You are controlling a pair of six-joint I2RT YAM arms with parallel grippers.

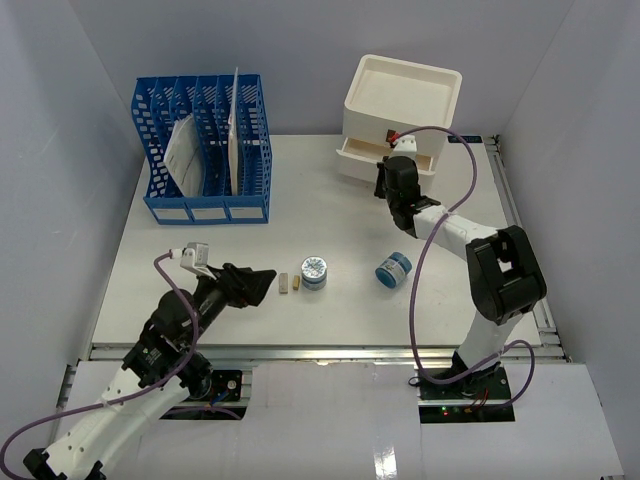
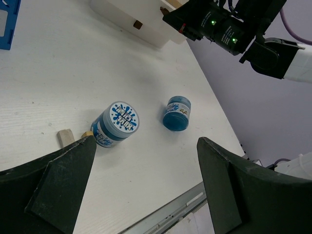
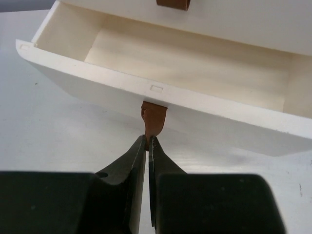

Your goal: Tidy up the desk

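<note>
On the white desk [image 1: 200,260], my right gripper [image 3: 148,139] is shut on the brown pull tab [image 3: 155,117] of the lower drawer [image 3: 97,80]. That drawer stands pulled out of the white drawer box [image 1: 400,100] and its inside looks empty. In the top view the right gripper [image 1: 385,178] sits at the drawer's front. My left gripper [image 1: 262,280] hovers open near the desk's front, holding nothing. In the left wrist view its open gripper [image 2: 146,141] frames a white-lidded blue jar [image 2: 117,124] and a second blue jar [image 2: 176,113].
A blue slotted file rack [image 1: 205,150] holding papers stands at the back left. Two small wooden blocks [image 1: 290,284] lie just left of the white-lidded jar [image 1: 314,272]; the other jar [image 1: 393,269] lies near the right arm. A metal rail [image 1: 320,352] runs along the near edge.
</note>
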